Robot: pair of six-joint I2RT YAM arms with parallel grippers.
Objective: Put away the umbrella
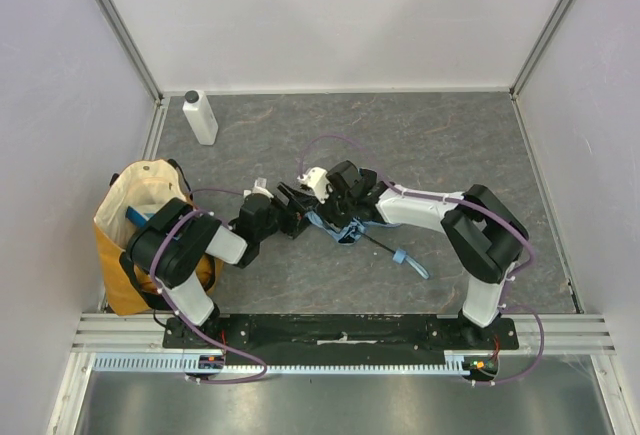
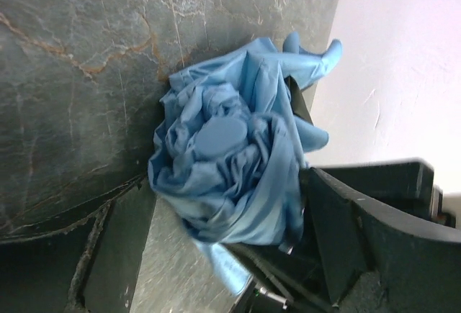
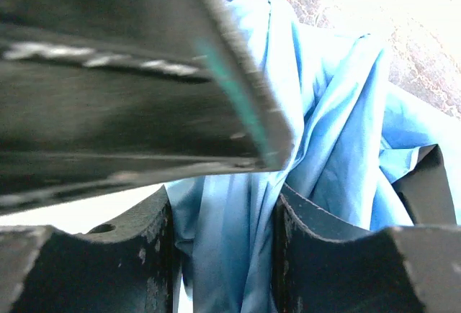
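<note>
The light blue cloth folding umbrella (image 2: 223, 162) lies scrunched up near the middle of the grey stone-look table (image 1: 450, 135); the right claw (image 3: 223, 255) is pinched on a fold of its cloth; the left claw (image 1: 297, 202) is just beside it, spread wide open, holding nothing. A yellow-and-cream cloth bag (image 1: 120, 195) stands at the left edge of the table.

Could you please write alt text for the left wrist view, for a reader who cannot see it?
A crumpled sky-blue umbrella fills the middle, its round cap toward the camera; behind it is a grey marbled table.
</note>
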